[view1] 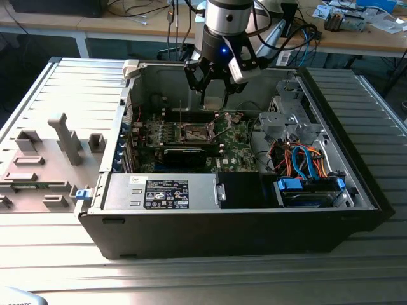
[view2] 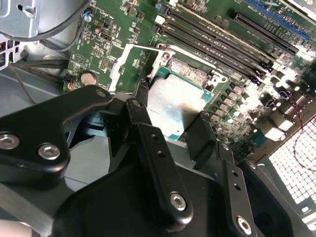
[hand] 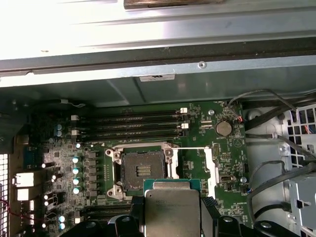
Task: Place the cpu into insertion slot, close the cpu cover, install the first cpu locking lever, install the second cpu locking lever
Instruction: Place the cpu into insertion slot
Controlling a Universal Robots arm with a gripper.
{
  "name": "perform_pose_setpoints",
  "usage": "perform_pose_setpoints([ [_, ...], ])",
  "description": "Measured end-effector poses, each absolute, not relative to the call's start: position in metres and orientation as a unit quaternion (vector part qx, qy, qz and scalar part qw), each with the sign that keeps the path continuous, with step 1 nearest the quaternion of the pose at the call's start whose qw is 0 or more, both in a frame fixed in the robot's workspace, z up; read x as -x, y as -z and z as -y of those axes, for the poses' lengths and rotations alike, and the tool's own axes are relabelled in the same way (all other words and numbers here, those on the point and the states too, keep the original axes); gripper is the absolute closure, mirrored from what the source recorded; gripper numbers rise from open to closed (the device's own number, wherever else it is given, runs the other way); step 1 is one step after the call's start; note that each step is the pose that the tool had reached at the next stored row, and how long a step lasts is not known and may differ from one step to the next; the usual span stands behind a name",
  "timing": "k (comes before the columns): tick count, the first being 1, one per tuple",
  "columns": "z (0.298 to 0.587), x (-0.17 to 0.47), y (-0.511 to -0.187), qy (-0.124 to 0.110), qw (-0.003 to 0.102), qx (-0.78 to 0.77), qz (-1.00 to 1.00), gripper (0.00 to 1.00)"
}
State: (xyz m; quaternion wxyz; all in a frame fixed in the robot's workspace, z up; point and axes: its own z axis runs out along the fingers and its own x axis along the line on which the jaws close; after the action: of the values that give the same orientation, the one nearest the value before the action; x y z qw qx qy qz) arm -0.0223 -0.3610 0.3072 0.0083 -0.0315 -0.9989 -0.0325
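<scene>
Holding the cpu (hand: 170, 210) tight in the gripper (view1: 213, 96) by 2 side edges. Hanging upper middle of the exterior view, above the open insertion slot (hand: 140, 170). Probably light, stiff, easy to hurt; best held by edges.

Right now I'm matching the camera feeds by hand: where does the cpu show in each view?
Exterior view: cpu held in the gripper, higher in the picture than the slot.
Second wrist view: cpu between the fingers, covering most of the slot.
First wrist view: cpu in the gripper, beside the slot.
Shared landmark: the slot's metal rim.
</scene>
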Motion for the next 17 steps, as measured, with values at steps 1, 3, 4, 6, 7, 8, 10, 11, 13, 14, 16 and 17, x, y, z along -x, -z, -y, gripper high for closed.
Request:
perform_pose_setpoints([
  [1, 0.361, 0.0222, -0.3071, 0.032, 0.008, 0.032, 0.999, 0.46],
  [3, 0.361, 0.0223, -0.3069, 0.032, 0.008, 0.034, 0.999, 0.46],
  [4, 0.361, 0.0223, -0.3069, 0.032, 0.008, 0.034, 0.999, 0.46],
  [6, 0.361, 0.0223, -0.3066, 0.032, 0.008, 0.036, 0.999, 0.46],
  [7, 0.361, 0.0223, -0.3064, 0.032, 0.008, 0.037, 0.999, 0.46],
  [8, 0.361, 0.0223, -0.3062, 0.033, 0.008, 0.038, 0.999, 0.46],
  [10, 0.361, 0.0223, -0.3058, 0.032, 0.008, 0.038, 0.999, 0.46],
  [11, 0.361, 0.0223, -0.3056, 0.033, 0.008, 0.039, 0.999, 0.46],
  [13, 0.361, 0.0223, -0.3053, 0.032, 0.008, 0.04, 0.999, 0.46],
  [14, 0.361, 0.0223, -0.3051, 0.032, 0.008, 0.04, 0.999, 0.46],
  [16, 0.361, 0.0223, -0.3046, 0.032, 0.008, 0.041, 0.999, 0.46],
  [17, 0.361, 0.0223, -0.3043, 0.032, 0.008, 0.041, 0.999, 0.46],
])
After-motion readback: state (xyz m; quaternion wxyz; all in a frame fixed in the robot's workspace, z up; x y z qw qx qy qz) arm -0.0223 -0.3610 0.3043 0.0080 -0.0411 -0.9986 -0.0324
